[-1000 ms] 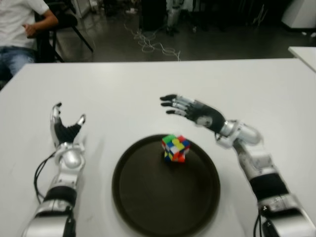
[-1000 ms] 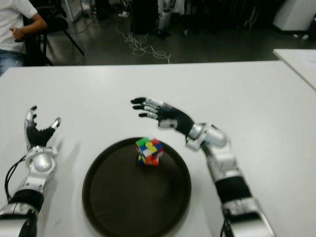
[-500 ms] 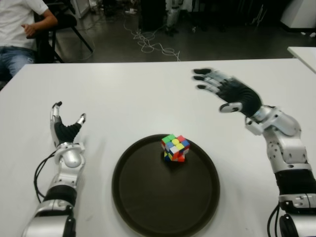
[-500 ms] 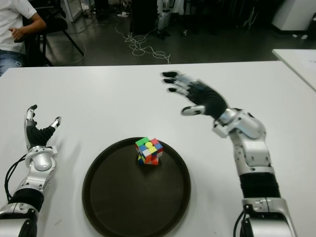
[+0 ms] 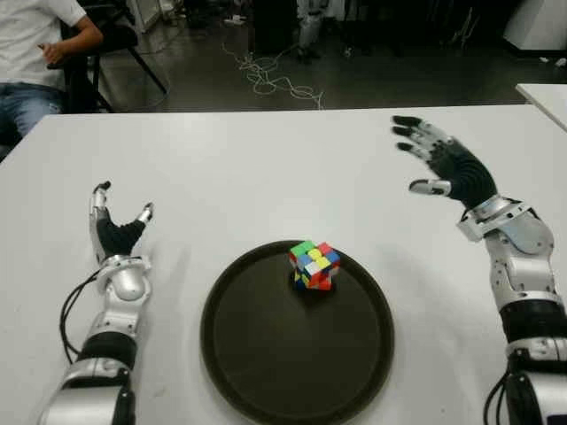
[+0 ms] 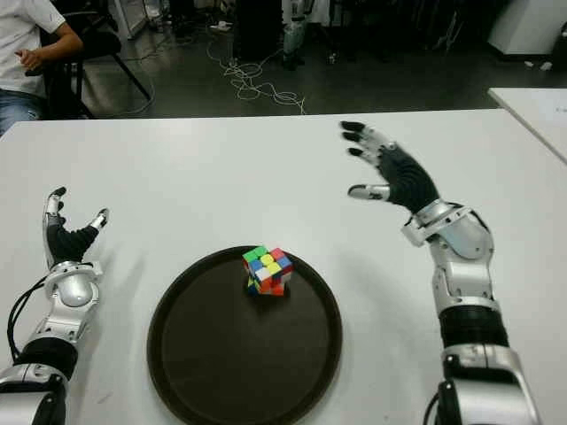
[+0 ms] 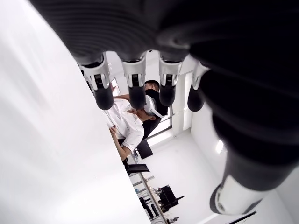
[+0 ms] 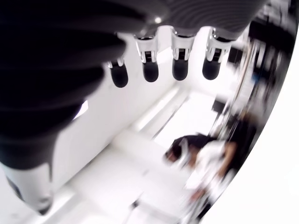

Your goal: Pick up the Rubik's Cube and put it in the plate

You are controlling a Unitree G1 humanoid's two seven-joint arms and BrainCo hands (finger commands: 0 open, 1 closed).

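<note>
A multicoloured Rubik's Cube (image 5: 314, 265) sits inside the dark round plate (image 5: 266, 372), near the plate's far rim. My right hand (image 5: 434, 162) hovers above the white table to the right of and beyond the plate, fingers spread and holding nothing. Over at the table's left side, my left hand (image 5: 113, 221) shows with its fingers pointing up and apart, also holding nothing. Each wrist view has that hand's own spread fingers (image 8: 149, 70) in it, holding nothing, with the room behind them.
The white table (image 5: 230, 168) stretches far behind the plate. A seated person (image 5: 35, 44) and a chair are beyond its far left corner. Cables lie on the floor behind. A second white table's corner (image 5: 545, 93) is at the far right.
My right hand, open, has swung up and to the right, away from above the plate's far rim. The cube has stayed in the plate. My left hand has not moved.
</note>
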